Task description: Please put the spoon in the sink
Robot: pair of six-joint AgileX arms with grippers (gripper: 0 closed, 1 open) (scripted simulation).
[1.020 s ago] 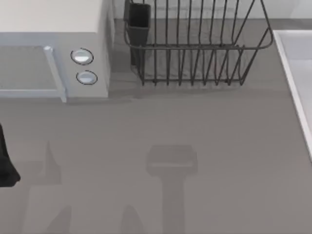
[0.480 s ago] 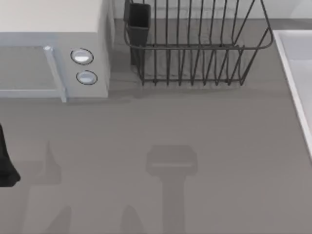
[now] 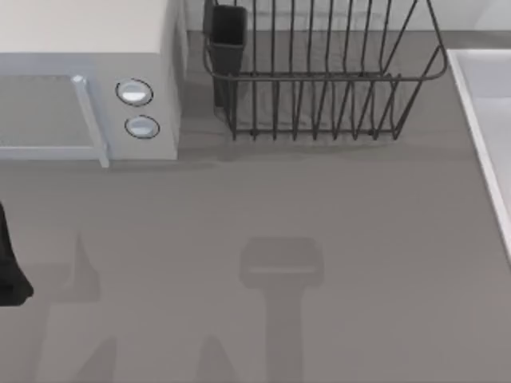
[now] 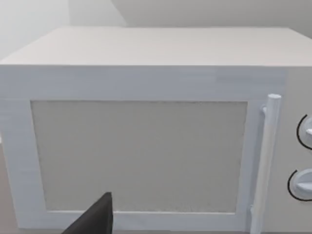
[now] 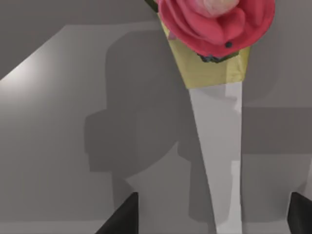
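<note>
The spoon (image 5: pixel 217 141) has a pale grey handle, a yellow neck and a pink rose-shaped head. It lies flat on a grey surface in the right wrist view. My right gripper (image 5: pixel 209 219) hangs open over the handle, with its dark fingertips (image 5: pixel 122 217) wide apart on either side and clear of it. The sink (image 3: pixel 479 144) is a pale grey basin with a whitish rim at the right edge of the top view. My left arm (image 3: pixel 9 267) is parked at the table's left edge, and one dark finger (image 4: pixel 95 220) of its gripper faces the microwave.
A white microwave (image 3: pixel 88 80) with two round knobs stands at the back left. A dark wire dish rack (image 3: pixel 319 72) with a black cup holder (image 3: pixel 227 36) stands at the back middle. Shadows of the arms lie on the grey table (image 3: pixel 359 207).
</note>
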